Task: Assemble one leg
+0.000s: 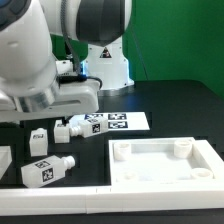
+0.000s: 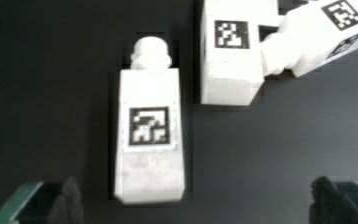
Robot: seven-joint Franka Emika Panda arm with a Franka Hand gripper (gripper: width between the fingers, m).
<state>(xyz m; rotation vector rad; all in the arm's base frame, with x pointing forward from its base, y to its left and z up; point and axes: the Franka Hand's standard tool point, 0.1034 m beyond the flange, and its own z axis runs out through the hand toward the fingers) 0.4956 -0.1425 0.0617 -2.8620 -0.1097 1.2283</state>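
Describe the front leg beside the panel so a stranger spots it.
Start at the large white panel on the exterior view's right. Left of its front half lies the leg, stub pointing at the panel. The other legs sit further back, nearer the marker board.

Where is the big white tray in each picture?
Exterior view: the tray lies at the lower right, on the black table.
Wrist view: not in it; only legs and the open fingers show.
Shared landmark: the black table with white tagged legs lying on it.
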